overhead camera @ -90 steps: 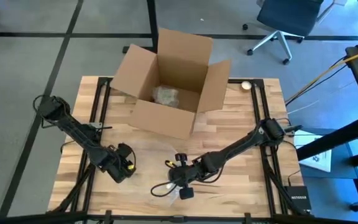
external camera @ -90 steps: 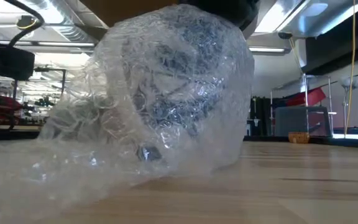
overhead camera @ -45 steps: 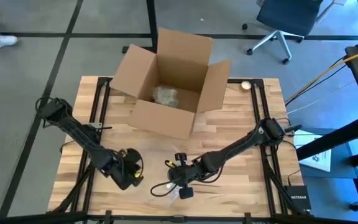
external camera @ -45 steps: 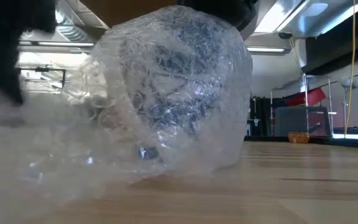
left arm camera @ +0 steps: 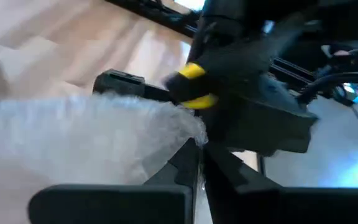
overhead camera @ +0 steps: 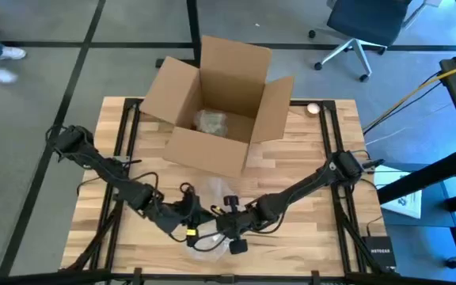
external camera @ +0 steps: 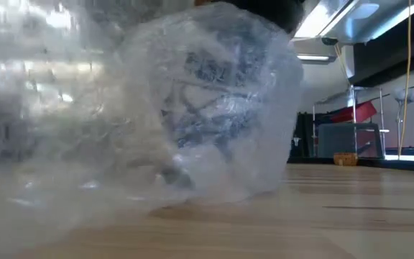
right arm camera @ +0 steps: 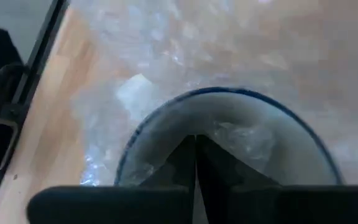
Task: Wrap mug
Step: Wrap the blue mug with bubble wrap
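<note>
The mug (external camera: 214,93), white with a blue rim (right arm camera: 229,92), lies near the table's front edge inside clear bubble wrap (external camera: 121,144). My right gripper (overhead camera: 229,236) is shut at the mug's mouth (right arm camera: 194,144). Coming from the table's left, my left gripper (overhead camera: 190,228) is shut on the wrap's loose edge (left arm camera: 188,134), right beside the mug. That part of the sheet stands raised and fills the left of the low view. The rest of the wrap (overhead camera: 206,247) lies on the wooden table (overhead camera: 307,166). My left gripper pinches the loose edge of the bubble wrap (left arm camera: 191,138) between its two fingers; one layer or several, I cannot tell. That edge is lifted off the table. My right gripper is shut at the mug's mouth, its fingers (right arm camera: 182,163) reaching toward the opening. The fingers hide the near rim, so which part they clamp cannot be told. The mug lies on the table in the wrap.
An open cardboard box (overhead camera: 216,107) stands at the table's far side with a wrapped bundle (overhead camera: 210,121) inside. A small round thing (overhead camera: 313,108) lies at the far right corner. Bare wood stretches along the right side.
My left gripper has gone toward the table's right edge, from the left front area to the wrap beside the mug. The left part of the wrap has risen off the table. The mug and my right gripper have stayed in place.
</note>
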{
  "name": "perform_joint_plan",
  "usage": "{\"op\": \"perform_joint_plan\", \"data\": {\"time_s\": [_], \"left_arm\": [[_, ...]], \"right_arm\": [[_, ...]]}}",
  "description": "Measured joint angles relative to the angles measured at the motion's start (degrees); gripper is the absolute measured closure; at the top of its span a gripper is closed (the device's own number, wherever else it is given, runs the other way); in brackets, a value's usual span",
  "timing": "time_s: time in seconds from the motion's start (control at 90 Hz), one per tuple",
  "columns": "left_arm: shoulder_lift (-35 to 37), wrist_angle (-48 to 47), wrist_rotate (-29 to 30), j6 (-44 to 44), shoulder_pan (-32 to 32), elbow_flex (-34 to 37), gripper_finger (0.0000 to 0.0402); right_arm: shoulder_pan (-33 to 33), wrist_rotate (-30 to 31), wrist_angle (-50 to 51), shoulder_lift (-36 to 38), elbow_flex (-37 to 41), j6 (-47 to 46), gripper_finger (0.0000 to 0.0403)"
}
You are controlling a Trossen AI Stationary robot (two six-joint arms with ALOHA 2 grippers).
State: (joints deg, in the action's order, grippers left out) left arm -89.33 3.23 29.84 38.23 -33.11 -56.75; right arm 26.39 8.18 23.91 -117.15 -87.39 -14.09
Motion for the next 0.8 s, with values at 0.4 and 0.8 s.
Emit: {"op": "perform_joint_plan", "data": {"time_s": [0.4, 0.8], "left_arm": [[-7.9, 2.6, -3.5, 0.6, 1.7, 0.0, 0.0402], [-8.1, 2.3, -2.3, 0.3, 1.8, 0.0, 0.0401]], "right_arm": [[-0.2, 1.3, -1.8, 0.0, 0.1, -0.6, 0.0394], [-0.2, 0.8, 3.6, 3.0, 0.0, -0.4, 0.028]]}}
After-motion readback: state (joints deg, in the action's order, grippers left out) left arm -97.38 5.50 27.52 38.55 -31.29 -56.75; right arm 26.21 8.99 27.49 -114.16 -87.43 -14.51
